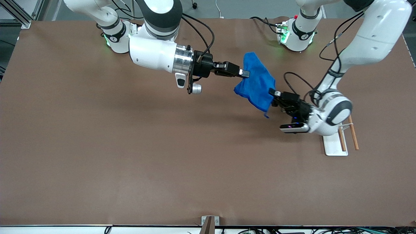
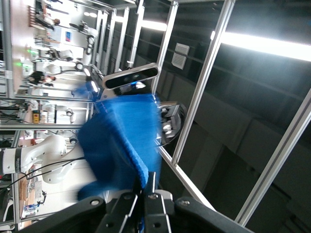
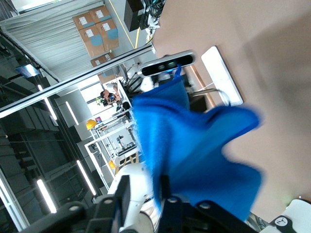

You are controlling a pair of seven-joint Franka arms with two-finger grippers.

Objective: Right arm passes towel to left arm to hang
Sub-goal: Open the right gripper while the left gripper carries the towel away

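The blue towel (image 1: pixel 256 81) hangs in the air between the two grippers, over the table toward the left arm's end. My left gripper (image 1: pixel 274 94) is shut on the towel's lower edge. In the left wrist view the cloth (image 2: pixel 121 141) is pinched between the closed fingers of that gripper (image 2: pixel 146 182). My right gripper (image 1: pixel 245 73) is at the towel's upper side. In the right wrist view its fingers stand apart around the gripper's midpoint (image 3: pixel 142 187), with the towel (image 3: pixel 194 145) lying against one finger only. A thread tail hangs from the towel's lowest corner.
A white base plate (image 1: pixel 336 144) with two upright wooden rods (image 1: pixel 352 133) stands on the brown table (image 1: pixel 130 146) under the left arm's wrist; it also shows in the right wrist view (image 3: pixel 221 73). Both arm bases stand along the table's edge farthest from the front camera.
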